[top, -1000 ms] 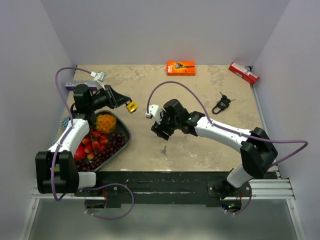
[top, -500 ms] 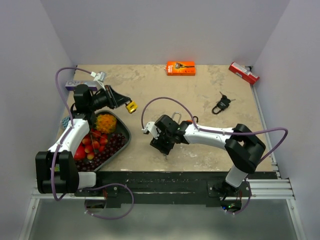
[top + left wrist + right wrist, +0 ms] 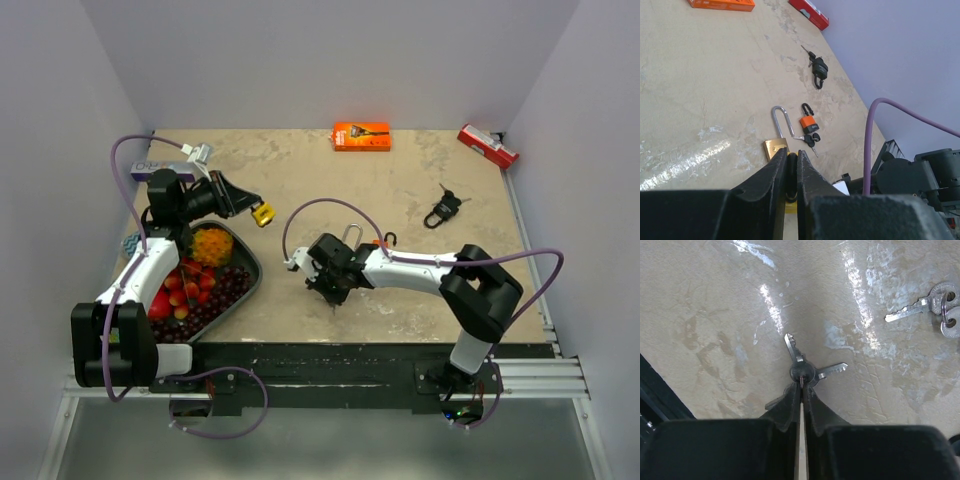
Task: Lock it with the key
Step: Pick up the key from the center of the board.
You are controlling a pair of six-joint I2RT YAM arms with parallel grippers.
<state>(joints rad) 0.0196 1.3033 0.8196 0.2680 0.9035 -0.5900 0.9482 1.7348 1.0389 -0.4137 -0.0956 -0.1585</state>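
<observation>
Two wrist views show grips too small to judge from overhead: the left gripper (image 3: 792,157) clamps a yellow padlock (image 3: 774,148) off the table (image 3: 700,75), while the right gripper (image 3: 801,390) pinches keys (image 3: 802,372) lying on it.

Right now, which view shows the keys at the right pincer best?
Right wrist: the keys fan out at the right pincer tips, sharp and close. From the top they are barely a speck by the pincer; the left wrist doesn't show them.
</observation>
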